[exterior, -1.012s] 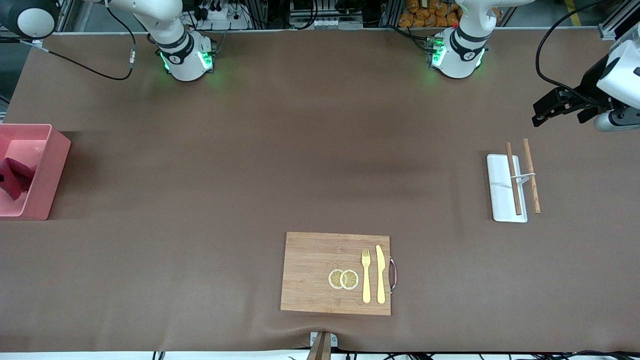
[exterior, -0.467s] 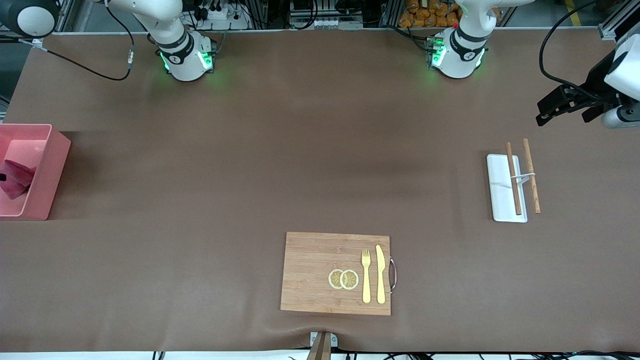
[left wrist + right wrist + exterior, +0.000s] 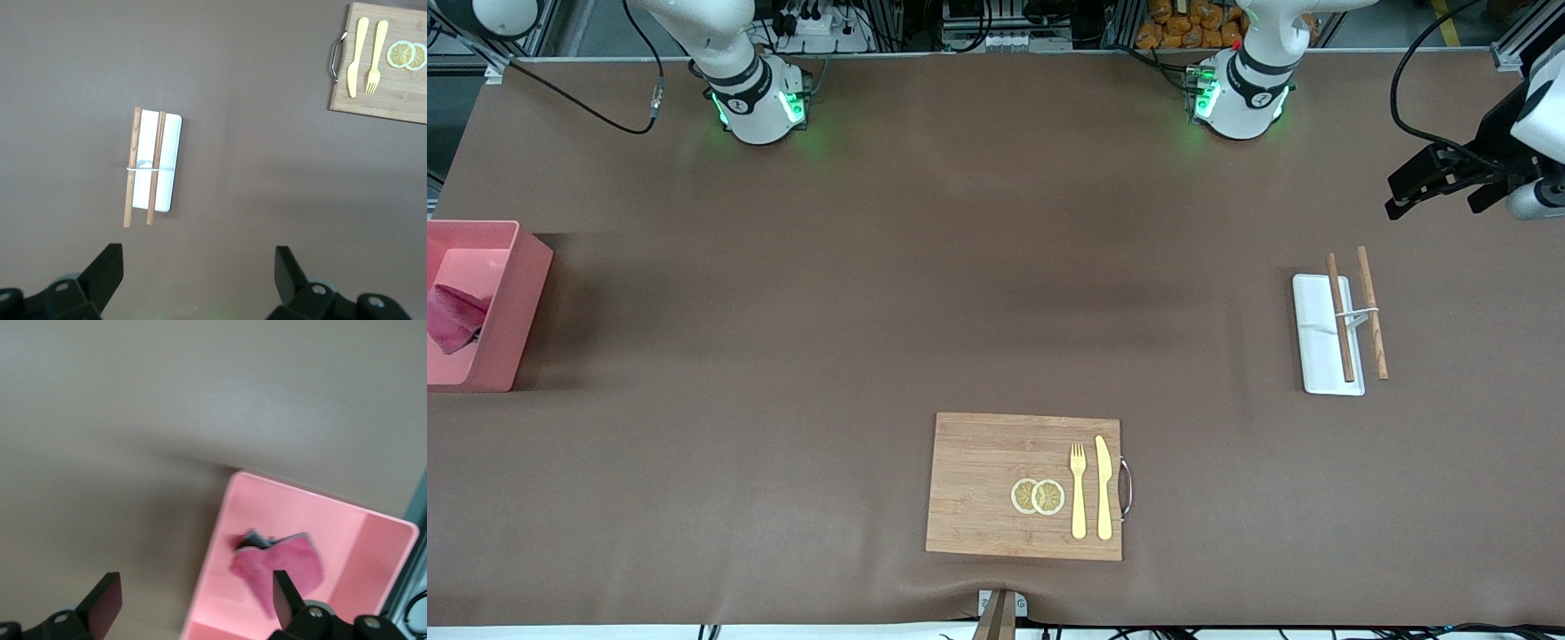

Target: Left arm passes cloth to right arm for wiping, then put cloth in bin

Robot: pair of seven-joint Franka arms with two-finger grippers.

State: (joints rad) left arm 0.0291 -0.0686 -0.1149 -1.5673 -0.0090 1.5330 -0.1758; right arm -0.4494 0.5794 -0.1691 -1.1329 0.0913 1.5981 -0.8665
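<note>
- Cloth [image 3: 454, 318] lies crumpled inside the bin [image 3: 511, 307], at the worktop [image 3: 925, 267] edge on the right arm's end.
- Right pincer [image 3: 193, 603]: fingers spread, empty, above the bin's wall.
- Left pincer [image 3: 1405, 191]: spread, empty, waiting over the worktop edge at the left arm's end, near the white tray [image 3: 1316, 333] with sticks.

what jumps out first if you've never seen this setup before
The pink bin at the right arm's end of the table, with the magenta cloth lying inside it. Next, the wooden board close to the front camera, carrying a yellow fork, knife and two lemon slices. The left gripper hangs open above the white tray with brown sticks.
</note>
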